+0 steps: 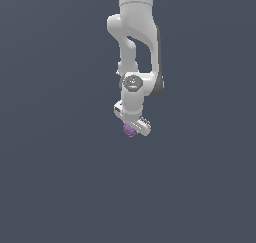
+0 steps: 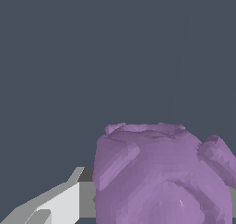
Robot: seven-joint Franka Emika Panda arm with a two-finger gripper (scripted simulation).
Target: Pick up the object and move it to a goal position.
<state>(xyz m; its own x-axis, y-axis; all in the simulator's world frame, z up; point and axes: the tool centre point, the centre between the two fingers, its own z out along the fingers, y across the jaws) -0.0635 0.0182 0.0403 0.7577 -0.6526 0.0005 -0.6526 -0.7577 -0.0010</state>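
1. Exterior view: white arm (image 1: 135,42) coming down from the 12 o'clock edge of the picture, a little toward the exterior view's right of the middle, bent in an elbow and then pointing downward.
2. At the 6 o'clock end of the arm, a round grey joint cap (image 1: 132,82), and below it the white jaws, tilted slightly so that the lower edge runs from 10 o'clock to 4 o'clock.
3. Just under the jaws, at about 7 o'clock of them: the object (image 1: 129,131), a small purple lump, partly covered by the white body above it and narrower than that body.
4. Behind everything, only a flat dark grey-blue background (image 1: 50,187); impossible to tell from this view whether the object rests on a worktop or hangs above it.
5. Wrist view: the object (image 2: 161,177) very near the camera, filling a large part of the picture, purple, bumpy, with knobby bumps on both sides and a flatter rim on the far end.
6. Beside the object, one white and grey finger (image 2: 64,202), its grey inner face meeting the side of the lump with no gap visible.
7. On the opposite side, only a thin grey sliver at the picture edge, also against the lump.
8. State of the jaws: closed onto the object, holding it between the two fingers, opened only as wide as the lump itself.
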